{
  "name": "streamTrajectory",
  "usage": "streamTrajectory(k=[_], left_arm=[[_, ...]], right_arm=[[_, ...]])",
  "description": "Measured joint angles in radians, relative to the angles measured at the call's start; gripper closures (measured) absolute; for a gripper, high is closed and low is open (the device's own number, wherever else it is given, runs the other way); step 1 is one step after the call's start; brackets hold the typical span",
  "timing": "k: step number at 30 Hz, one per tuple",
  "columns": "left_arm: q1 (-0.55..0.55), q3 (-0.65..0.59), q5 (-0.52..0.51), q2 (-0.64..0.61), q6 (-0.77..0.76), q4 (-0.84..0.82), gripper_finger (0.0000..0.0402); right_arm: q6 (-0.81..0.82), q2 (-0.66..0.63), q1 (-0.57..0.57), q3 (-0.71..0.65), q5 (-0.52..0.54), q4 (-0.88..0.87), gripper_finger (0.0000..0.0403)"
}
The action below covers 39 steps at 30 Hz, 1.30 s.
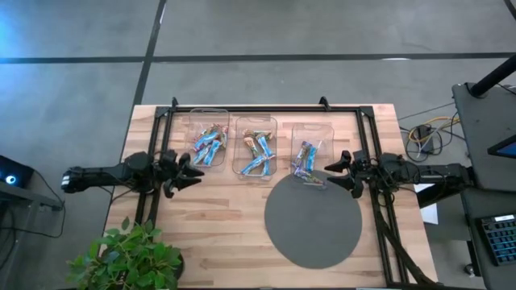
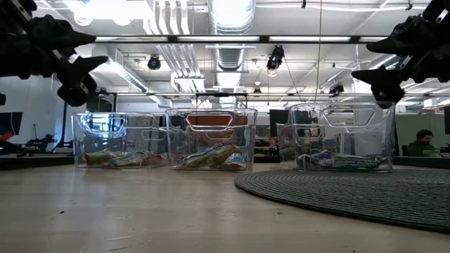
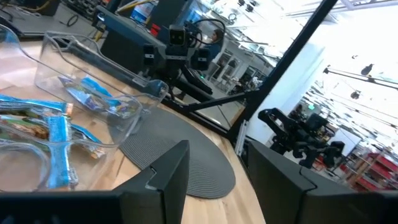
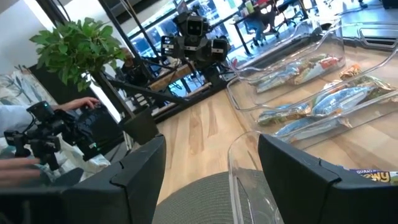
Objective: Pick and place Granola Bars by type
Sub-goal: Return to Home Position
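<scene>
Three clear bins stand in a row on the far half of the table, each with wrapped granola bars lying in it. The left bin (image 1: 208, 143) and the middle bin (image 1: 255, 150) hold light blue and tan bars (image 4: 339, 99). The right bin (image 1: 308, 158) holds purple-blue bars (image 2: 337, 161). My left gripper (image 1: 189, 171) hovers open and empty beside the left bin, above the table (image 2: 74, 77). My right gripper (image 1: 339, 172) hovers open and empty just right of the right bin (image 2: 383, 70), whose rim (image 4: 242, 162) shows between its fingers.
A dark round mat (image 1: 314, 217) lies on the table's near right part, reaching under the right bin. A potted plant (image 1: 129, 258) stands at the near left corner. Black rails (image 1: 266, 108) frame the far edge and sides. A person's hand (image 4: 78, 102) shows beyond the table.
</scene>
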Motion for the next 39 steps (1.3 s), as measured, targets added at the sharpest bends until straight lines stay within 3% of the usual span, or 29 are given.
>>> streamTrajectory(k=[7, 9, 14, 17, 19, 25, 39], left_arm=[[-0.032, 0.000, -0.011, 0.000, 0.007, -0.003, 0.0255], [-0.032, 0.000, -0.113, 0.000, 0.061, -0.023, 0.0255], [-0.043, 0.000, -0.285, 0.000, 0.404, -0.013, 0.0255], [-0.056, 0.000, -0.329, 0.000, 0.675, -0.010, 0.0255], [-0.064, 0.000, -0.330, 0.000, 0.772, -0.010, 0.0255], [-0.069, 0.000, -0.335, 0.000, 0.561, -0.012, 0.0255], [-0.073, 0.000, -0.340, 0.000, 0.601, 0.002, 0.0255]], right_arm=[[0.000, 0.000, 0.000, 0.000, 0.000, 0.000, 0.0158], [0.000, 0.000, 0.000, 0.000, 0.000, 0.000, 0.0158], [0.000, 0.000, 0.000, 0.000, 0.000, 0.000, 0.0158], [0.000, 0.000, 0.000, 0.000, 0.000, 0.000, 0.0158], [0.000, 0.000, 0.000, 0.000, 0.000, 0.000, 0.0158], [0.000, 0.000, 0.000, 0.000, 0.000, 0.000, 0.0158], [0.000, 0.000, 0.000, 0.000, 0.000, -0.001, 0.0158]])
